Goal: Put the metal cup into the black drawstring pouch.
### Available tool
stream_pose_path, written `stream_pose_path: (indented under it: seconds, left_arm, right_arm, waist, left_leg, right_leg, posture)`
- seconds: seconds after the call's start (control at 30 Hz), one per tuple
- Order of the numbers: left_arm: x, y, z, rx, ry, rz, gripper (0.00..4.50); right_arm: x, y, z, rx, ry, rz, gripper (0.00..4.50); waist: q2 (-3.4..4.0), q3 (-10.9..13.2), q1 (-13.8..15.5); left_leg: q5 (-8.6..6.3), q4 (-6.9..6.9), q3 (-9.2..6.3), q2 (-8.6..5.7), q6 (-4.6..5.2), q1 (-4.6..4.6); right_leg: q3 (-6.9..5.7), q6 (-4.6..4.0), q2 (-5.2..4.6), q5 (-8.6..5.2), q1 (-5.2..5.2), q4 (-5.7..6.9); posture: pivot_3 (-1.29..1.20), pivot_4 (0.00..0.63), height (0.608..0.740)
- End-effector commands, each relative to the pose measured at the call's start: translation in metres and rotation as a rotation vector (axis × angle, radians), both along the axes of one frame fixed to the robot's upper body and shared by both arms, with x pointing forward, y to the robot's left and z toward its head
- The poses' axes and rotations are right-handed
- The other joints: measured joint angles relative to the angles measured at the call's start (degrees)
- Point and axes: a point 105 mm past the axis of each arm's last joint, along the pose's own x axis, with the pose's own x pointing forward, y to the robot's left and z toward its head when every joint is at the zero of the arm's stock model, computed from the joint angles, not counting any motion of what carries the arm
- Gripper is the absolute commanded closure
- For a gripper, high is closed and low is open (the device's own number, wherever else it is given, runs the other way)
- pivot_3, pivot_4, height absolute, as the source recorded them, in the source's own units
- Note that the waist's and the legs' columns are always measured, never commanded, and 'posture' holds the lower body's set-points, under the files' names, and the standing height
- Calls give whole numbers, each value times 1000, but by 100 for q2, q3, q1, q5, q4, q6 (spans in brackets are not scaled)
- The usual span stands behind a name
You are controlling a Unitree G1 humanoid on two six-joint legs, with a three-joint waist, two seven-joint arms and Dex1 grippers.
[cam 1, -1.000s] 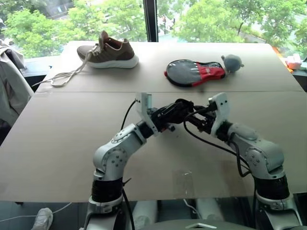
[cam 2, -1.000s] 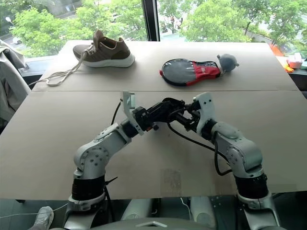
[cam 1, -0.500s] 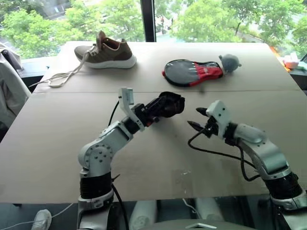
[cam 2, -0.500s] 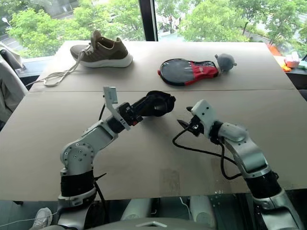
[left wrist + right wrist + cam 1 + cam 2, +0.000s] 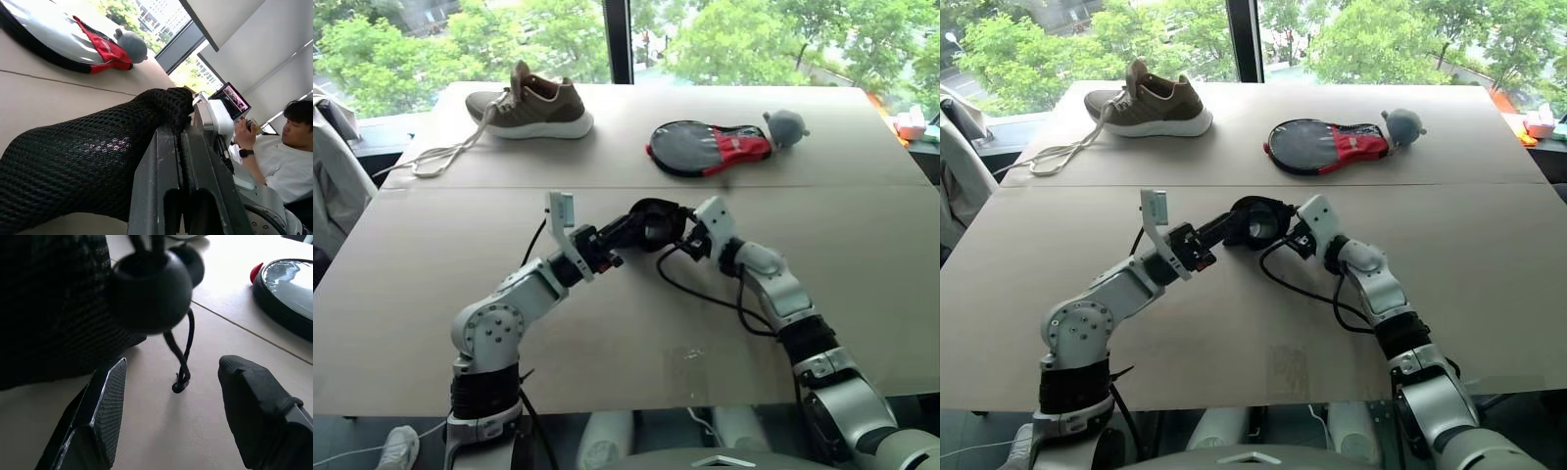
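left pincer (image 5: 182, 147) clamped on black drawstring pouch (image 5: 88, 161) | right pincer (image 5: 171, 396) apart beside its cord

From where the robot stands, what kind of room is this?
Probably an upper-floor office or lab: large windows over treetops, a wide table, and a person seated by a laptop.

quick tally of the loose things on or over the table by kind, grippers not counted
shoe: 1
paddle case: 1
grey plush toy: 1
black drawstring pouch: 1, pinched in the left gripper
metal cup: 1, inside the pouch
total: 5
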Motion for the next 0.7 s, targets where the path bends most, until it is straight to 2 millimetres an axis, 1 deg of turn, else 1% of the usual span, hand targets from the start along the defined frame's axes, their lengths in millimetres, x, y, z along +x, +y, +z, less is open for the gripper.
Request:
stream_pose_path:
  seconds: [0.03,0.17,0.2,0.23,0.3,0.4,0.43,0.53,0.63,0.7]
  left_arm:
    - [-7,-1,13,-14,-61,-11,4500]
    - [-8,-1,12,-13,-57,-8,4500]
    - [-8,-1,11,-13,-56,-7,4500]
    - [-8,-1,11,-13,-56,-6,4500]
    - [-8,-1,11,-12,-56,-4,4500]
    - [-8,-1,11,-12,-56,-1,4500]
    - [-8,-1,11,-10,-55,-1,4500]
    - [-8,-1,11,-7,-52,0,4500]
    - [-7,1,11,-15,-51,9,4500]
    - [-6,4,12,-35,-44,24,4500]
  right_arm:
    - [8,-3,27,130,-60,-36,1460]
    - [9,-3,31,174,-53,-32,1460]
    - [9,-3,30,170,-54,-28,1688]
    - [9,-4,29,163,-55,-26,1988]
    - [8,-4,26,144,-50,-20,2741]
    - [9,-8,23,128,-44,-32,4094]
    - [10,-10,22,120,-44,-39,4359]
    - [12,-15,22,115,-52,-60,4359]
    - [15,-23,30,127,-74,-95,4359]
    - [18,-31,39,138,-99,-123,4359]
  waist:
    - [0,0,-1]
    - [0,0,-4]
    - [1,0,-5]
    - [1,1,-5]
    - [1,1,-7]
    - [2,1,-8]
    - [2,1,-7]
    - [1,1,-8]
    - [1,1,-7]
    - [1,1,-3]
  left_leg:
    - [0,1,0,0,0,1]
    - [1,0,-2,0,-1,3]
    - [0,0,-2,0,-1,3]
    - [0,0,-2,0,-1,3]
    - [0,-1,-1,0,-1,3]
    - [0,-1,-1,-1,-1,3]
    - [0,-1,-1,-1,-1,3]
    - [1,-1,1,-1,-1,3]
    - [1,-1,1,-1,-1,3]
    - [0,-1,1,-1,-1,3]
  right_leg:
    - [0,0,0,0,0,1]
    - [0,-5,-1,0,1,2]
    - [0,-5,-1,0,0,2]
    - [0,-5,-1,0,0,2]
    - [0,-5,-1,0,0,2]
    - [0,-5,-1,0,0,2]
    - [0,-6,-1,-1,0,2]
    - [1,-7,-1,-1,0,2]
    - [0,-7,-1,-1,0,2]
    - [0,-7,-1,-1,0,2]
  posture:
    - [0,150,740]
    - [0,150,740]
    - [0,150,740]
    - [0,150,740]
    - [0,150,740]
    - [0,150,740]
    - [0,150,740]
    - [0,150,740]
    - [0,150,740]
    - [0,150,740]
